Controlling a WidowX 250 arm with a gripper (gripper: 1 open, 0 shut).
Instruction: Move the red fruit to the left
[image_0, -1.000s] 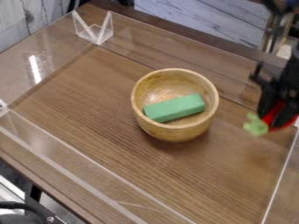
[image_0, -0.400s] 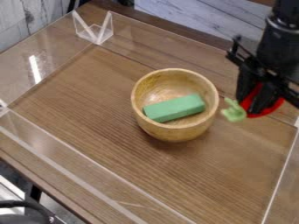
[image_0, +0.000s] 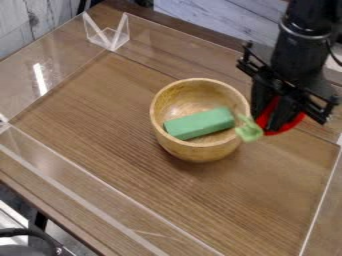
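The red fruit (image_0: 277, 122) hangs above the table at the right, its light-green leafy end (image_0: 249, 129) sticking out to the left over the bowl's right rim. My gripper (image_0: 278, 110) points straight down and is shut on the red fruit, whose red body shows between the black fingers. The fruit is lifted off the wood, just right of the wooden bowl (image_0: 174, 100).
The wooden bowl holds a green rectangular block (image_0: 199, 124). Clear plastic walls (image_0: 54, 60) fence the wooden table. A clear plastic stand (image_0: 106, 33) sits at the back left. Bare wood (image_0: 94, 105) lies left of the bowl.
The gripper has carried the red fruit leftward and up, from the right edge of the table to the bowl's right rim. Bowl and block have not moved.
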